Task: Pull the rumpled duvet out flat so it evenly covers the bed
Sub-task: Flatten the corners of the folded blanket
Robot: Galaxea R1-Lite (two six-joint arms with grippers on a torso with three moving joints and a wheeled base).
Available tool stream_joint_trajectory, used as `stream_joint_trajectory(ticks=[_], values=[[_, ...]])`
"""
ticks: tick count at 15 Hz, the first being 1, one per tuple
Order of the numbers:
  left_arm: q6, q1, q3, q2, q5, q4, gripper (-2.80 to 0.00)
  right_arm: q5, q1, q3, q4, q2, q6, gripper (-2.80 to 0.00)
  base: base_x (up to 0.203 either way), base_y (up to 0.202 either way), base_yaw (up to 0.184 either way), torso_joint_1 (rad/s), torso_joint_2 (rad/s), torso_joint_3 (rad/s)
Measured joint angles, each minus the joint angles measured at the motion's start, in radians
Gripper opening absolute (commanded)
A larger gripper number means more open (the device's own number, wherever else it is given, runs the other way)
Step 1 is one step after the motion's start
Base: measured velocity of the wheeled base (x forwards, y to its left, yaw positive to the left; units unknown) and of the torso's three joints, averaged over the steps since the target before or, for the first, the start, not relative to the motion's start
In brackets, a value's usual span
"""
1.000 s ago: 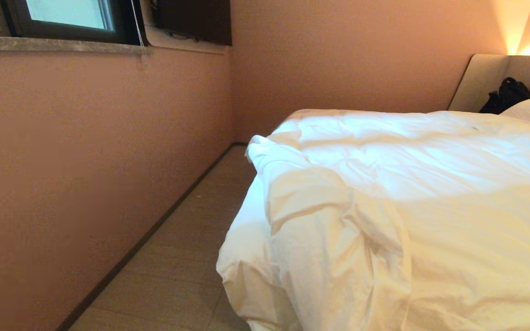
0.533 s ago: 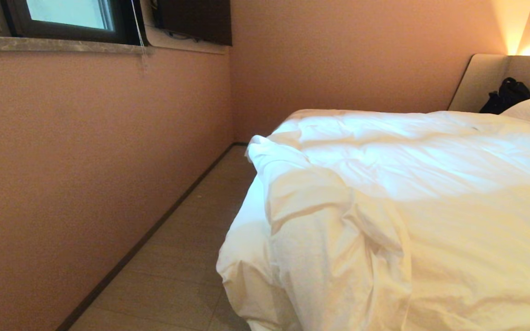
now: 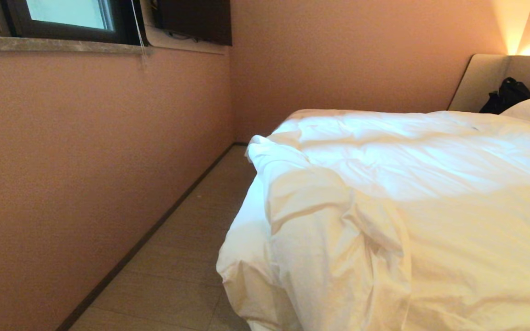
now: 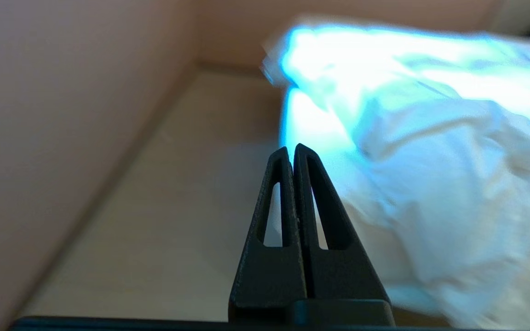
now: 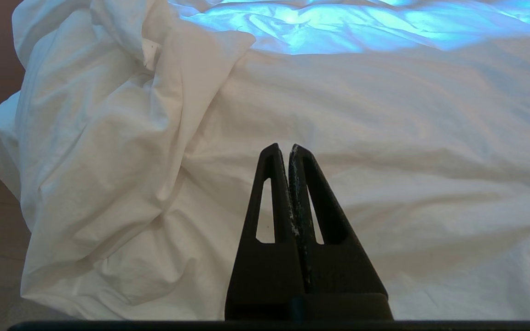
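From my remote seat: the bed (image 3: 481,78) lies ahead of both pincers, the duvet (image 3: 407,184) spread across it but bunched into a thick fold at the near corner, spilling toward the floor (image 3: 173,257). It looks soft, bulky and light; I judge the folded edge beside the left pincer (image 4: 291,148) the best hold, though that view is blurred. Left pincer and right pincer (image 5: 285,147) are both closed tight, empty.

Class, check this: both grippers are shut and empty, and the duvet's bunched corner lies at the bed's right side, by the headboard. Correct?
Not quite. The head view shows the duvet bunched at the bed's left side, nearest the wall. Left gripper and right gripper are indeed shut and empty.
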Motion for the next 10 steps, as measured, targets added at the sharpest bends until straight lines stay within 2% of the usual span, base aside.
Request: stream_joint_trajectory(ticks=[4,10], values=[[-0.025,0.0,-0.177,0.305,-0.122,0.003,-2.8,0.0,0.0,0.0,0.0,0.0,0.0,-2.8,0.0,0.0,0.0,0.0,0.0,0.0],[-0.031,0.0,-0.469,0.766,-0.289,-0.003,-2.8,0.0,0.0,0.0,0.0,0.0,0.0,-2.8,0.0,0.0,0.0,0.0,0.0,0.0]])
